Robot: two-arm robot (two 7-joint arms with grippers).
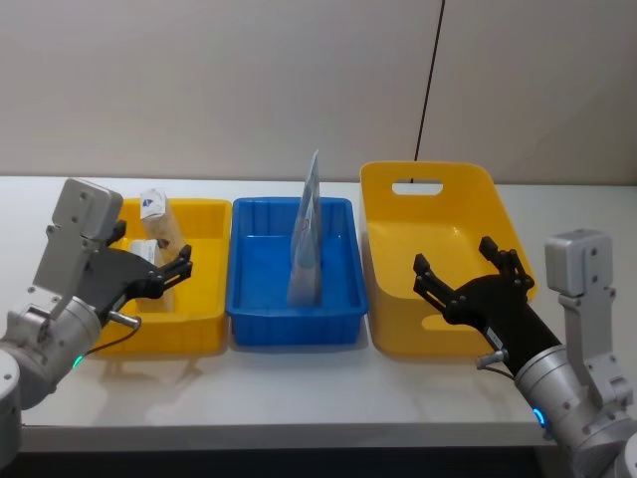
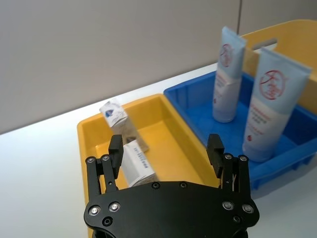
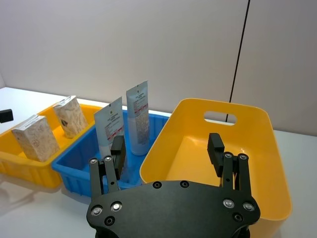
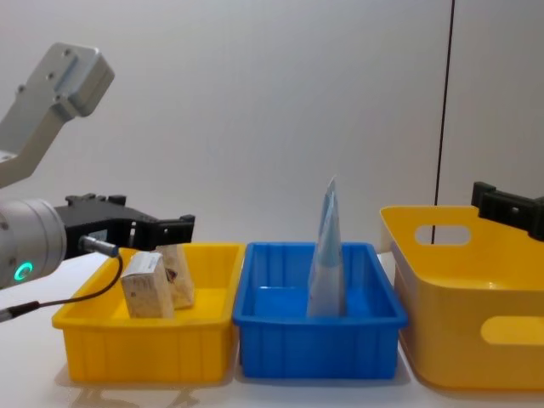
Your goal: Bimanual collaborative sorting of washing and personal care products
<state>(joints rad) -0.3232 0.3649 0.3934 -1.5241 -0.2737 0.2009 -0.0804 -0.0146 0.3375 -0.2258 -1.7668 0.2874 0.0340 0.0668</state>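
Head view: left gripper [image 1: 171,272] is being held over the small yellow bin [image 1: 204,327], jaws wide and empty. Right gripper [image 1: 458,261] is being held over the near end of the large yellow bin [image 1: 393,194], jaws wide.
Left wrist view: cream packets [image 2: 114,115] are being kept in the small yellow bin.
Right wrist view: pale blue tubes [image 3: 137,116] are being kept upright in the blue bin [image 3: 74,171] on the desk [image 3: 29,206].

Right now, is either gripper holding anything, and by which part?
Nothing is held: the left gripper, over the small yellow bin, and right gripper, over the large yellow bin, have open, empty jaws.
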